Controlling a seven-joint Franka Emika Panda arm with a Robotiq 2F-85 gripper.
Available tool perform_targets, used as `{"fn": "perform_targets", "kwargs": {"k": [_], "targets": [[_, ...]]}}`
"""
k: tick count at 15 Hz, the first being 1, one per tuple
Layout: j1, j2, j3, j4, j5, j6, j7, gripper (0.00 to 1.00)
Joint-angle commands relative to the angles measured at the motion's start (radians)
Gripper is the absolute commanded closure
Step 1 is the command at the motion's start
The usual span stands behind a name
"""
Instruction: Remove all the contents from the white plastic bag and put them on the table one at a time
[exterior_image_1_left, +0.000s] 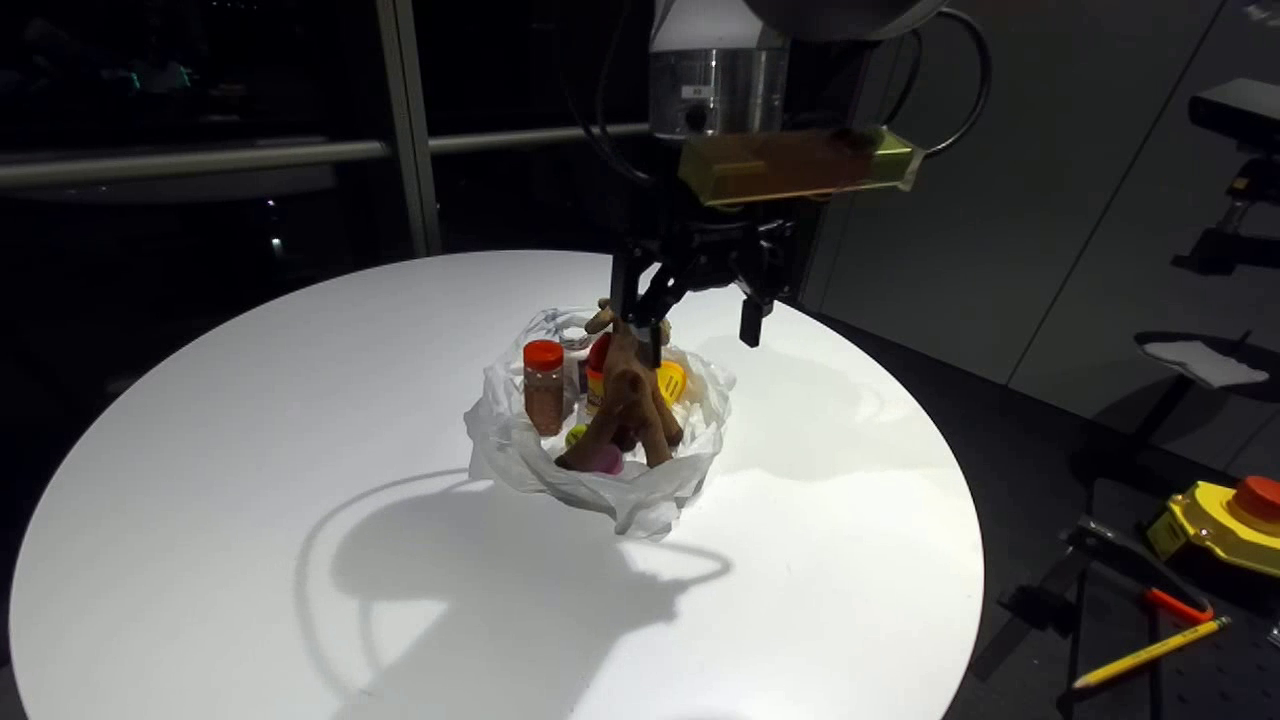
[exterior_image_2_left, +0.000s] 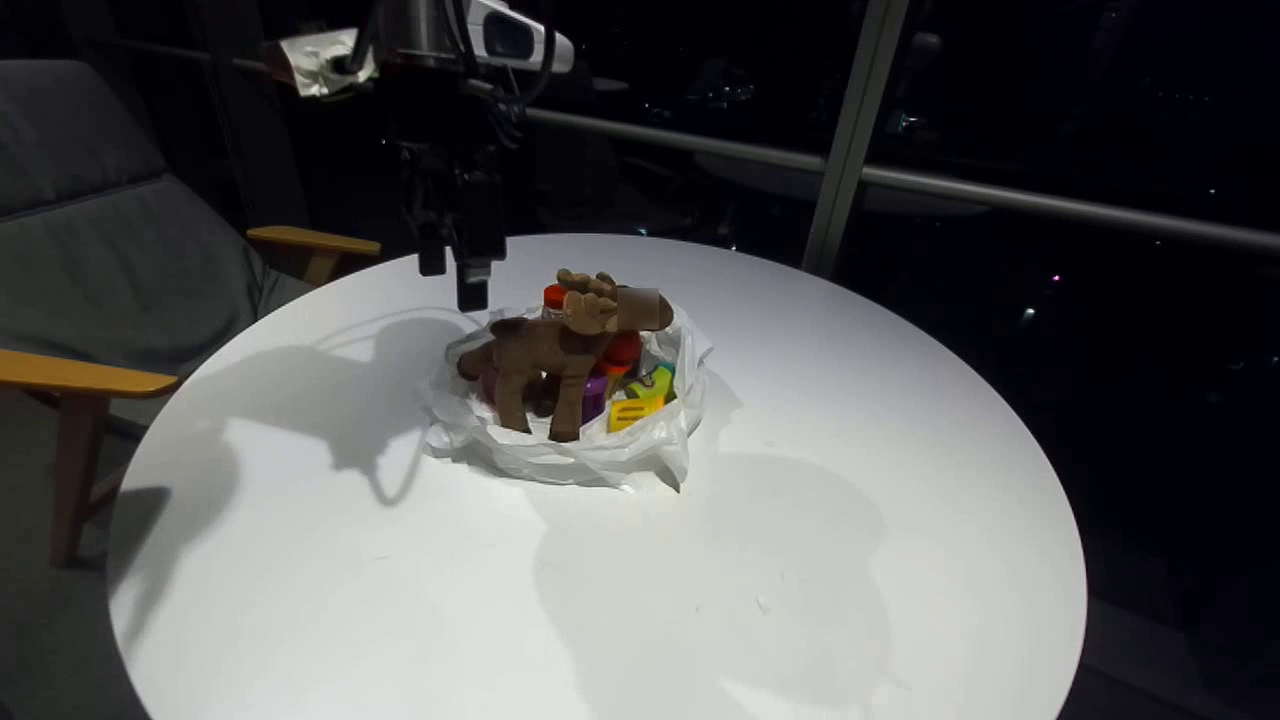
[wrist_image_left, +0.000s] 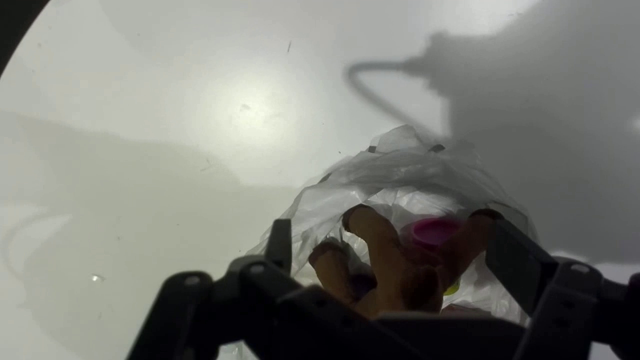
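End effector (exterior_image_1_left: 702, 338), jaws wide apart and holding nothing, hangs above the table (exterior_image_1_left: 200, 450), probably ready to pick. Below it sits the bag (exterior_image_1_left: 500, 445), mouth spread, likely for reach; inside, the toy (exterior_image_1_left: 632, 400) stands near the upright jar (exterior_image_1_left: 545, 402), seemingly propped by smaller contents (exterior_image_2_left: 640, 420).

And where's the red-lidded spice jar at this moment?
In an exterior view, the red-lidded spice jar stands upright inside the white plastic bag, near the bag's left edge as pictured, left of the brown toy moose.
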Motion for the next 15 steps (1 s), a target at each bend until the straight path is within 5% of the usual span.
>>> {"fn": "perform_targets", "kwargs": {"k": [1,11,12,15], "targets": [[0.031,0.107,-0.041,0.098,0.016,0.040,0.040,0.00],[0.059,0.300,-0.101,0.293,0.035,0.068,0.033,0.00],[0.059,0.315,-0.102,0.310,0.037,0.066,0.028,0.25],[0.066,0.353,-0.113,0.353,0.033,0.063,0.028,0.42]]}}
